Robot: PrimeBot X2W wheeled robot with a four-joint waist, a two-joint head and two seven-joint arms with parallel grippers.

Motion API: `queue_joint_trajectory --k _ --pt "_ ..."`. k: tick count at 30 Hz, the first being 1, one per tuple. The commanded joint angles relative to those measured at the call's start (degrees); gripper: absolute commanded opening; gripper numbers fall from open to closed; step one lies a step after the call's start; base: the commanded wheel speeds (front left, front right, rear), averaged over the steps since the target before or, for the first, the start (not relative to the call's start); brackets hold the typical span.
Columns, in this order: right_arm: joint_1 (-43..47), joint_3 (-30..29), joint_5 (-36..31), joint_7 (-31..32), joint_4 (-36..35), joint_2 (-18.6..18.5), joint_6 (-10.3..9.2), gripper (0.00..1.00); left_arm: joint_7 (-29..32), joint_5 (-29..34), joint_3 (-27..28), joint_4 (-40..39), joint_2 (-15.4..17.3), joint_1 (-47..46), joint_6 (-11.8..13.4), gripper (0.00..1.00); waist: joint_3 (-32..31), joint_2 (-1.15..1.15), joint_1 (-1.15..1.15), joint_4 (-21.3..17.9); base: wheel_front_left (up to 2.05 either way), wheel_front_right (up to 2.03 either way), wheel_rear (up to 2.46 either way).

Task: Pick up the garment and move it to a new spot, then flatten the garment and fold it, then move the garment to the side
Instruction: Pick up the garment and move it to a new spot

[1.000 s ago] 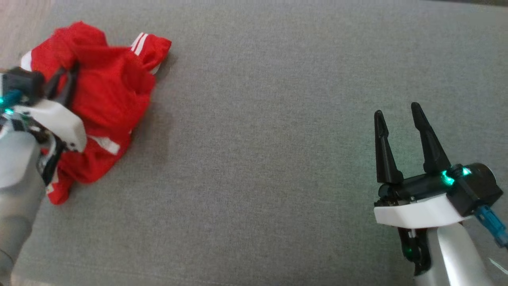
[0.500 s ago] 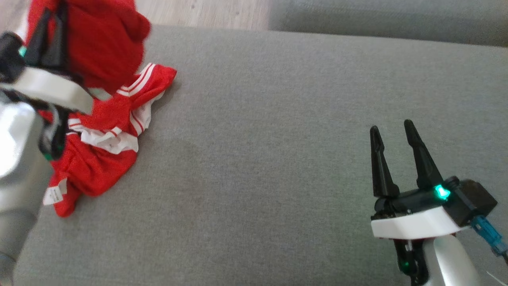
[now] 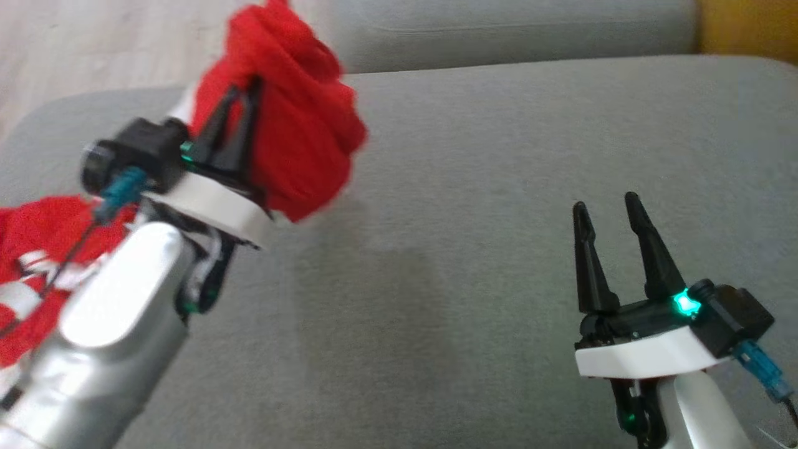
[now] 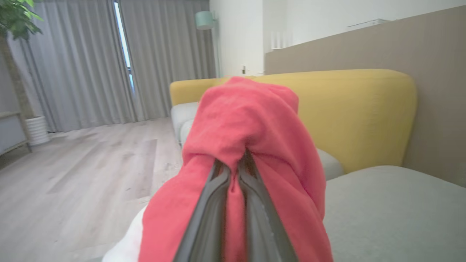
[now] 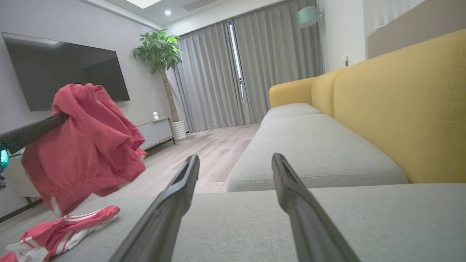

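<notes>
At the far left of the head view, a second garment [image 3: 37,249] lies on the grey sofa seat [image 3: 467,218]. Its white stripes and trim show between red folds, and in the right wrist view this striped garment lies on the cushion's near corner. Just to the right, the left gripper [image 3: 246,93] is raised above the seat with its fingers [image 4: 207,218] pinched tight on a bunch of the other garment. The fabric mounds over the tips and hangs down both sides, as soft, limp knit does when it is held at one point. That high single-point hold probably serves the first step, getting this garment off the cushion so it can be carried to a new spot. The weave looks matte and slightly textured, with a ribbed hem at the hanging edge.

The middle of the seat is flat, bare, coarse grey upholstery, and it is a likely place to set the garment down.

At the right, the right gripper [image 3: 605,206] hovers low over the cushion, well apart from the cloth. Its two tapered dark fingers are spread wide and hold nothing, apparently in waiting. Behind the seat rises a yellow backrest [image 5: 400,109].
</notes>
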Motion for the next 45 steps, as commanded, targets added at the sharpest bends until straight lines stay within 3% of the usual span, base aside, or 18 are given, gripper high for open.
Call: queue_joint_trajectory --k 1,10,15,16,17,22,28,32,38,45 --pt "-1.97 1.96 0.15 -0.36 -2.20 -0.26 -0.04 1.00 0.71 0.42 1.38 -2.78 0.43 -1.94 0.45 0.00 1.00 0.00 0.00 -5.16 0.00 0.00 0.00" --pt "-4.04 2.88 1.99 -0.36 -3.15 -0.26 -0.04 1.00 1.59 1.69 -2.64 -4.10 -4.50 -2.41 0.50 0.00 3.99 0.00 0.00 -16.82 0.00 0.00 0.00" --pt "-5.09 2.50 3.48 -0.36 -3.87 -0.26 -0.04 1.00 1.33 1.68 -4.78 -2.24 -7.30 -5.41 -3.37 0.00 6.34 0.00 0.00 -21.92 0.00 0.00 0.00" --pt "-5.15 2.38 3.76 -0.36 -3.98 -0.26 -0.04 1.00 0.84 2.26 -5.07 -1.23 -7.54 -6.32 -3.86 0.45 6.69 0.00 0.00 -22.48 0.00 0.00 0.00" --pt "-5.20 2.33 3.96 -0.36 -4.05 -0.26 -0.04 1.00 0.38 3.10 -5.55 0.03 -7.63 -7.19 -4.33 1.00 6.97 0.00 0.00 -22.93 0.00 0.00 0.00" --pt "-4.95 1.57 4.23 -0.36 -4.36 -0.26 -0.04 1.00 -4.50 5.77 -5.87 6.18 -8.25 -9.23 -4.98 1.00 7.50 0.00 0.00 -22.82 0.00 0.00 0.00" --pt "-4.33 -0.80 2.85 -0.36 -4.13 -0.26 -0.04 1.00 -7.47 5.67 -3.24 8.81 -7.63 -5.87 -4.15 1.00 6.27 0.00 0.00 -17.80 0.00 0.00 0.00" --pt "-3.19 -3.15 1.14 -0.36 -3.87 -0.26 -0.04 1.00 -7.90 7.74 -0.20 5.89 -5.41 -0.74 -2.51 1.00 4.02 0.00 0.00 -13.13 0.00 0.00 0.00" --pt "-0.49 -4.21 -1.13 -0.36 -3.02 -0.26 -0.04 1.00 -7.93 12.09 6.78 -3.30 -3.17 11.87 1.94 1.00 0.57 0.00 0.00 -7.96 0.00 0.00 0.00" --pt "2.39 -4.89 -1.25 -0.36 -2.38 -0.26 -0.04 1.00 -7.94 15.59 15.00 -10.79 -4.83 26.69 5.72 1.00 -2.11 0.00 0.00 -5.08 0.00 0.00 0.00"
